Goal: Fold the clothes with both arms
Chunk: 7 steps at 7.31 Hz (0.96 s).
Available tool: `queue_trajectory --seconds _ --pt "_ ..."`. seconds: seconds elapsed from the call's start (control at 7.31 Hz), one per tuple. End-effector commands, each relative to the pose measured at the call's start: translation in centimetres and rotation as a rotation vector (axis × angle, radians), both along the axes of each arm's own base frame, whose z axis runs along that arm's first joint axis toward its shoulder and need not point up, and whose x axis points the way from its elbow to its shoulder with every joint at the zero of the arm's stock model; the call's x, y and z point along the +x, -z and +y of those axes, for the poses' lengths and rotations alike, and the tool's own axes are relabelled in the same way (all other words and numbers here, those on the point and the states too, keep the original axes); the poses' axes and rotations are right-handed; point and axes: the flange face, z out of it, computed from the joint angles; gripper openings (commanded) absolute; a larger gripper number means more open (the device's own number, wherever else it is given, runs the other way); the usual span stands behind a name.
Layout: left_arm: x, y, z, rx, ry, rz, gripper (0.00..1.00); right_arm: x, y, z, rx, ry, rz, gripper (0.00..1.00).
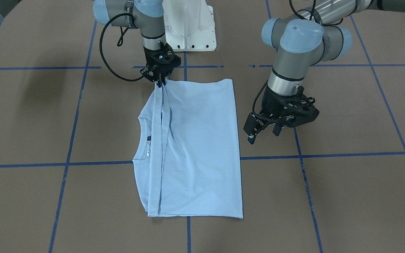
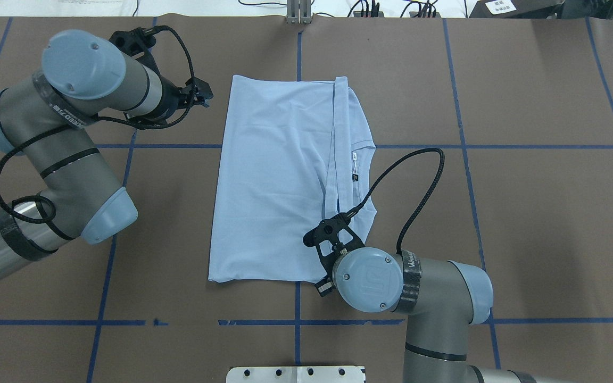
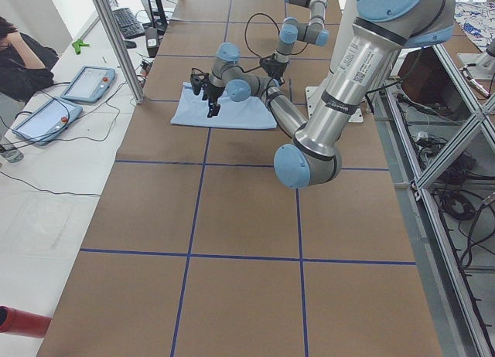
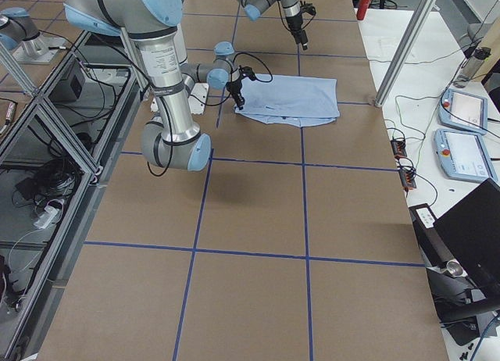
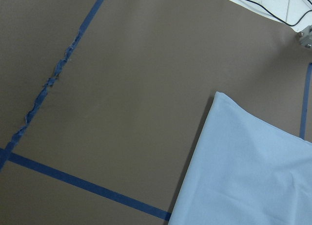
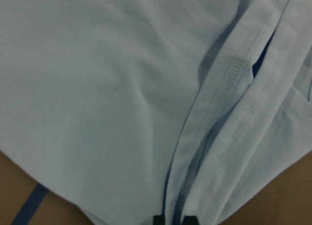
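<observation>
The light blue T-shirt (image 1: 195,147) lies folded lengthwise on the brown table, collar and dark neck label (image 1: 148,137) on one side; its chest print is hidden. It also shows in the overhead view (image 2: 274,181). My right gripper (image 1: 161,83) is closing on the doubled hem at the shirt's near corner; the right wrist view shows the fingertips (image 6: 158,219) still apart on either side of the stitched edge (image 6: 214,113). My left gripper (image 1: 264,137) is open and empty, hovering beside the shirt's opposite long edge, apart from it; it also shows in the overhead view (image 2: 205,98). The left wrist view shows a shirt corner (image 5: 253,171).
The white pedestal base (image 1: 190,28) stands behind the shirt. Blue tape lines (image 1: 329,154) grid the table. In the exterior left view a person (image 3: 23,59) and tablets (image 3: 89,83) are beyond the table's edge, by a metal post (image 3: 116,40).
</observation>
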Motion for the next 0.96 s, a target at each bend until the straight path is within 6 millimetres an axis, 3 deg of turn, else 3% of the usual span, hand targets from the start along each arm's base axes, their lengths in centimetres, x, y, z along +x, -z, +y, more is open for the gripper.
queue_trajectory --seconds 0.0,0.27,0.55,0.82 --pt "0.1 0.1 0.0 0.000 0.001 0.002 1.00 0.1 0.0 -0.1 0.000 -0.003 -0.001 0.10" --pt "0.1 0.3 0.0 0.010 0.006 0.018 1.00 0.4 0.2 -0.6 0.001 -0.010 -0.006 0.01" --pt "0.0 0.2 0.1 0.005 0.009 0.020 1.00 1.4 0.4 -1.9 -0.039 -0.012 -0.023 0.00" --pt "0.1 0.0 0.1 0.002 0.010 0.020 1.00 3.5 -1.0 -3.9 -0.131 0.005 -0.028 0.00"
